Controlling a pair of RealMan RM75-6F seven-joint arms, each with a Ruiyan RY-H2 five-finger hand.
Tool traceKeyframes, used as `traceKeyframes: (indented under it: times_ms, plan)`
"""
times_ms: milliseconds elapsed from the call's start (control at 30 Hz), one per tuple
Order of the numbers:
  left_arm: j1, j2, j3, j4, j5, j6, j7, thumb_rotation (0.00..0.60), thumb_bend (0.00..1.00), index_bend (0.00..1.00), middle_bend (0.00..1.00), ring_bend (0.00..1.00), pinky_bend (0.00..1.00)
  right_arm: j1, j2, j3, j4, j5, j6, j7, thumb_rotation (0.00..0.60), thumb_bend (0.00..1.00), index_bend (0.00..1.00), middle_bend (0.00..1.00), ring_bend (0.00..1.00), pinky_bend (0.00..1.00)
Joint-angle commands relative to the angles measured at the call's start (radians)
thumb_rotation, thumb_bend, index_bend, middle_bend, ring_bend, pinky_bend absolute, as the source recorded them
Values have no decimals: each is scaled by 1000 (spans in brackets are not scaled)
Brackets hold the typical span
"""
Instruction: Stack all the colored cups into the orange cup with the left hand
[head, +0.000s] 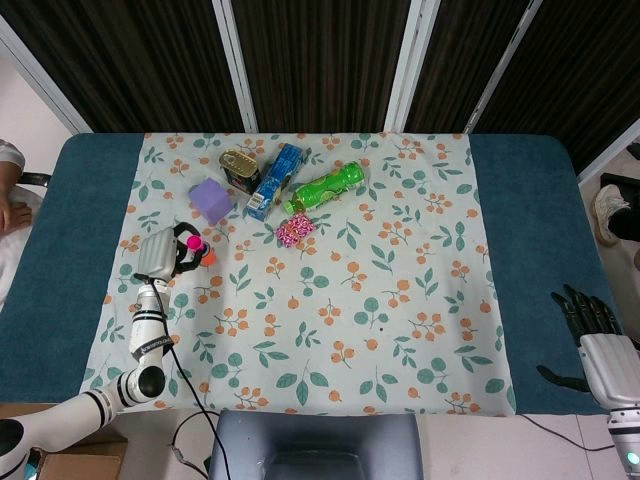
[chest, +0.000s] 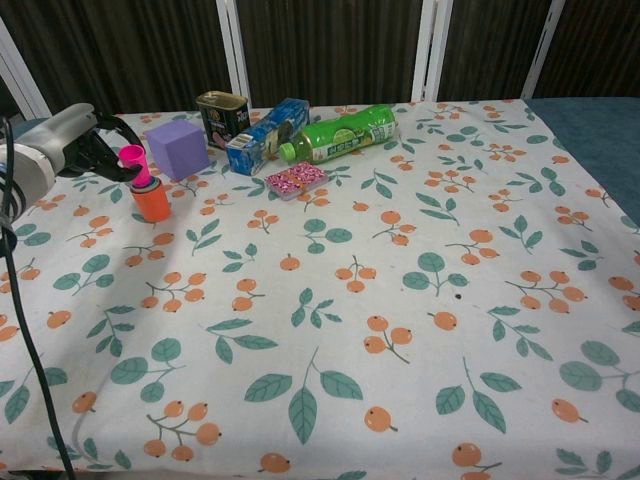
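The orange cup (chest: 152, 203) stands upright on the floral cloth at the left, in front of the purple cube; the head view shows only a sliver of the orange cup (head: 208, 257). My left hand (chest: 68, 152) holds the pink cup (chest: 132, 161) around its side, tilted, with its base at the orange cup's mouth. In the head view, the left hand (head: 160, 254) and the pink cup (head: 193, 243) cover most of the orange cup. Whatever is inside the orange cup is hidden. My right hand (head: 592, 322) hovers beside the cloth over the table's right front, fingers extended, holding nothing.
Behind the cups stand a purple cube (chest: 178, 148), a tin can (chest: 222, 116), a blue box (chest: 267, 134) and a lying green bottle (chest: 340, 132). A pink candy packet (chest: 296, 180) lies in front of them. A person's hand shows at the far left edge.
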Motion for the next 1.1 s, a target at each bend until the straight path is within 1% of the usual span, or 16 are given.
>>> traceKeyframes:
  times_ms: [33, 200, 333, 367, 467, 567, 600, 633, 667, 733, 800, 833, 900, 933, 1000, 1100]
  plan:
    - [-4, -8, 6, 12, 5, -1, 6, 600, 384, 546, 1000, 1000, 1000, 1, 0, 0, -1, 0, -1, -1, 600, 154, 0, 0, 0, 0]
    - [-2, -13, 13, 26, -2, -19, 7, 600, 386, 508, 1000, 1000, 1000, -1, 1, 1, 0, 0, 4, 3, 600, 155, 0, 0, 0, 0]
    - [1, -3, 18, 15, -16, -40, 20, 600, 390, 52, 1000, 1000, 1000, -1, 1, 1, 0, 0, 2, 3, 600, 154, 0, 0, 0, 0]
    - [3, 0, 19, 9, -8, -33, 14, 600, 388, 2, 1000, 1000, 1000, -1, 1, 1, 0, 0, 1, 3, 600, 154, 0, 0, 0, 0]
    - [25, 35, 33, -50, 32, -26, -19, 600, 381, 0, 995, 1000, 1000, -1, 0, 0, 0, -1, 2, -1, 600, 154, 0, 0, 0, 0]
    - [94, 118, 73, -199, 117, 27, -72, 600, 376, 0, 872, 1000, 1000, -1, 0, -2, 0, -1, 0, -2, 600, 155, 0, 0, 0, 0]
    - [124, 147, 101, -248, 168, 64, -86, 600, 374, 0, 775, 980, 1000, -2, 0, -2, 0, 0, 0, -4, 600, 155, 0, 0, 0, 0]
    - [170, 193, 150, -322, 249, 109, -114, 600, 373, 0, 640, 879, 974, -3, 0, -3, 0, 1, -1, -8, 600, 155, 0, 0, 0, 0]
    - [205, 234, 196, -376, 317, 138, -142, 600, 373, 0, 562, 790, 925, -3, -1, -3, -1, 2, -1, -11, 600, 154, 0, 0, 0, 0]
    - [288, 340, 318, -467, 477, 211, -175, 600, 371, 0, 220, 273, 500, -5, -3, -6, -5, 4, -3, -22, 600, 154, 0, 0, 0, 0]
    - [360, 410, 416, -495, 594, 301, -145, 600, 373, 0, 59, 53, 213, -6, -3, -11, -12, 7, -10, -36, 600, 154, 0, 0, 0, 0]
    - [410, 437, 466, -492, 658, 375, -115, 600, 374, 0, 21, 16, 148, -8, -3, -14, -18, 10, -13, -48, 600, 154, 0, 0, 0, 0]
    - [488, 436, 512, -455, 726, 497, -100, 600, 376, 0, 0, 0, 88, -9, -5, -16, -25, 9, -13, -65, 600, 155, 0, 0, 0, 0]
    - [532, 422, 522, -435, 733, 557, -105, 600, 376, 0, 0, 0, 78, -10, -9, -16, -28, 6, -9, -75, 600, 155, 0, 0, 0, 0]
    - [552, 431, 537, -426, 763, 583, -52, 600, 380, 0, 0, 0, 45, -10, -19, -17, -24, -8, -1, -90, 600, 154, 0, 0, 0, 0]
    - [577, 423, 514, -420, 766, 632, -21, 600, 382, 0, 0, 0, 22, -9, -33, -24, -24, -24, -1, -99, 600, 155, 0, 0, 0, 0]
